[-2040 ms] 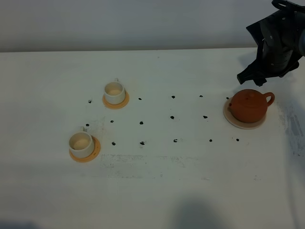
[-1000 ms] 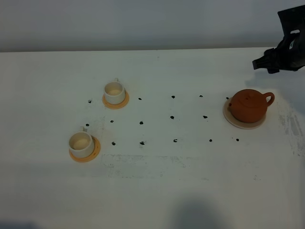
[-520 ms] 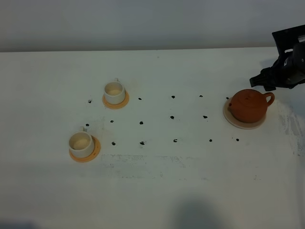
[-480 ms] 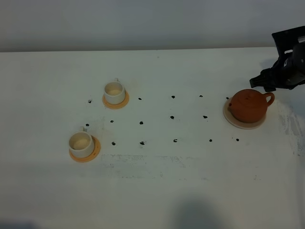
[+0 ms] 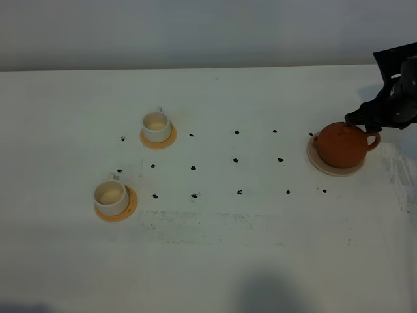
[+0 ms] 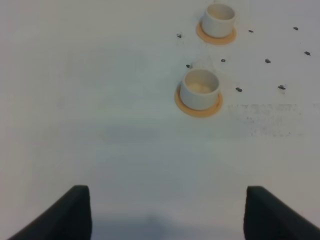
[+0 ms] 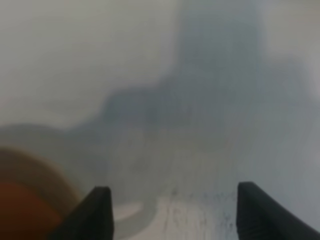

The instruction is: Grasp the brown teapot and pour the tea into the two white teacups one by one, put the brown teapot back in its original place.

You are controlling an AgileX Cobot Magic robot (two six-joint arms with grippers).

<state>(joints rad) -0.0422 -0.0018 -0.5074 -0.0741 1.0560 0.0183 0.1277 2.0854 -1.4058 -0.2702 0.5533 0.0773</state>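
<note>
Right jaws stand spread just beside the brown teapot (image 5: 340, 146) on its beige coaster (image 5: 334, 172); left jaws spread too.

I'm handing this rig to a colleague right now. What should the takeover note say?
Left gripper: open, empty, over the table, short of the cups.
Right gripper: open, empty, close by the teapot's handle, not gripping it.
Teapot: upright on its coaster, on the right.
Far cup and near cup: upright, on the left.
Done: nothing that shows. Whether the cups hold tea cannot be told.
Left: grasp the teapot, pour into each cup, then return it to the coaster.
</note>
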